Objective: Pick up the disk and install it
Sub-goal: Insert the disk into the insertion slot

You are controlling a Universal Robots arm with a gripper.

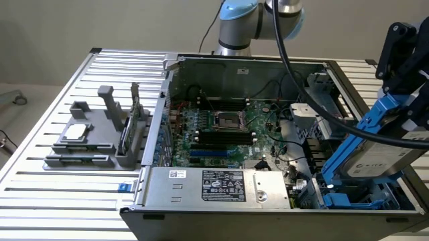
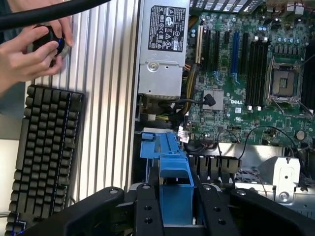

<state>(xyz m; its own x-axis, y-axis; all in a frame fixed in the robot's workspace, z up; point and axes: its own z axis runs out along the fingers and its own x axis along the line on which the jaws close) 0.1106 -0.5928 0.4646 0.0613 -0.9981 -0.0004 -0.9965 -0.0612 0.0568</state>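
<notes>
the claw (image 2: 174, 212) has the disk (image 1: 379, 156) in its grip, its black fingers (image 2: 147, 209) pressed against either side of the blue carrier (image 2: 172, 167) that frames the drive. the disk hangs tilted over the open computer case (image 1: 248, 63), at the case's corner towards the exterior view's right, with its silver labelled face turned outward. its lower end dips inside the case wall, next to the grey power-supply box (image 1: 221, 186); whether it touches anything down there i cannot tell. the green motherboard (image 1: 224, 128) lies on the case floor, between the power-supply box and the far wall. a thick black cable (image 1: 290, 75) sweeps from the arm across the case to the claw. the case sits on a slatted metal surface (image 1: 40, 201). outside the case, towards the exterior view's left, a grey holder (image 1: 94, 143) stands on the slats with small parts in it. in the wrist view a black keyboard (image 2: 44, 152) lies beyond the slats on the power-supply side of the case, and a person's hand (image 2: 22, 54) near it rests on a black knob (image 2: 49, 39).
</notes>
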